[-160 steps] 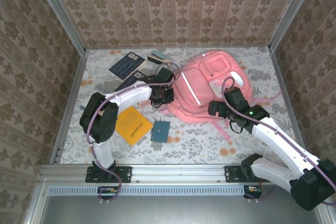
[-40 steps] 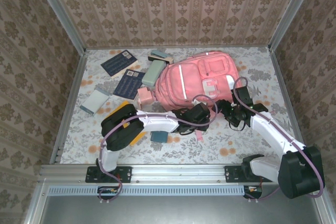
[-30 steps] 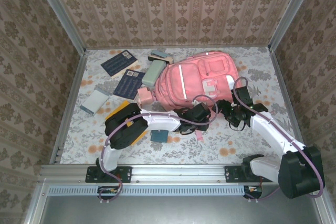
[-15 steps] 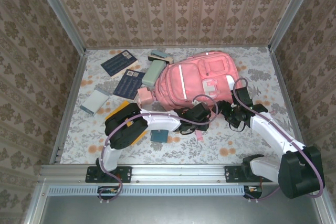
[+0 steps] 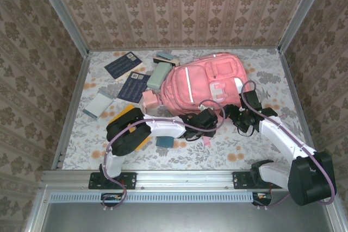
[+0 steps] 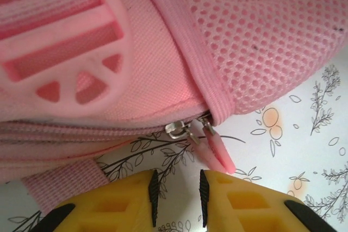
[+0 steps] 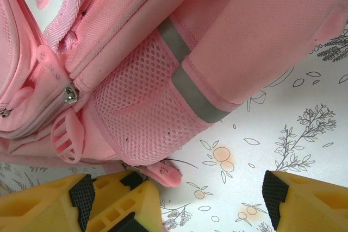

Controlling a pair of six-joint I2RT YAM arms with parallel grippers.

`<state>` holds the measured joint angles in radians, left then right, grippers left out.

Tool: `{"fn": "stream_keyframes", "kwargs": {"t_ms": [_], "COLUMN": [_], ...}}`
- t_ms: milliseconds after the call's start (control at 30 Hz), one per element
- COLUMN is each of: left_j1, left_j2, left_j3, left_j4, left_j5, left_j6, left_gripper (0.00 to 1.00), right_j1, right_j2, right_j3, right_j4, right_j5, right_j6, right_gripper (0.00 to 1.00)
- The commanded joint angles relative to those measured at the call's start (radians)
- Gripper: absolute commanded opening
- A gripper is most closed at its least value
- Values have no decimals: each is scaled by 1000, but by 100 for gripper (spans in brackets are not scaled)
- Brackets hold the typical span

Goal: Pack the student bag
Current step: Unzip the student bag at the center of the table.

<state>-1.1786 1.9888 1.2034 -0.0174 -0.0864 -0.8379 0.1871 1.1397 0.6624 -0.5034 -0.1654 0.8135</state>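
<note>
While both arms crowd its near edge, the student bag (image 5: 198, 82) lies flat on the floral worktop (image 5: 261, 150), towards the back and a little right of centre. Its front pockets face up and a pale stripe (image 5: 188, 85) runs down its front.

The left arm reaches from its base right across to the bag's near side. The left tool (image 6: 176, 202) is released: its two yellow fingers (image 6: 228, 205) stand a narrow slit apart, with nothing between them but the flowered cloth. Just ahead of them a metal zip slider (image 6: 178, 129) sits at the end of the closed zip, under a mesh panel. Its pink pull (image 6: 219, 151) trails onto the worktop, close by the tip of one finger.

The right tool (image 7: 176, 195) hovers beside the bag's near right corner. It is spread wide and empty, facing a mesh side pocket (image 7: 147, 101) crossed by a grey reflective band (image 7: 187, 80).

Loose things lie to the left of the bag:
- a pale green case (image 5: 159, 74) against its edge
- a small pink box (image 5: 149, 100) just beside it
- two dark blue booklets (image 5: 122, 64)
- a light blue pad (image 5: 98, 104)
- an orange book (image 5: 126, 118) partly under the left arm
- a teal notebook (image 5: 165, 140) near the front
</note>
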Motion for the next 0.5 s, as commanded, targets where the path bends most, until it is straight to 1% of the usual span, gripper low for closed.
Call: {"fn": "stream_keyframes", "kwargs": {"t_ms": [0, 233, 467], "left_j1": [-10, -12, -13], "left_j2": [-40, -51, -56], "left_j3": [-19, -33, -43], "left_j4": [41, 80, 116], "left_j5": [-18, -11, -6], "left_j6": [11, 23, 28], "left_gripper": [29, 30, 33], "right_j1": [-7, -6, -8], "right_j2": [-11, -23, -26], "right_j3": [-6, -12, -18], "right_j4": [-24, -29, -29], "right_j5": [4, 6, 4], "right_j6": [-14, -11, -8], "right_gripper": [84, 84, 83]}}
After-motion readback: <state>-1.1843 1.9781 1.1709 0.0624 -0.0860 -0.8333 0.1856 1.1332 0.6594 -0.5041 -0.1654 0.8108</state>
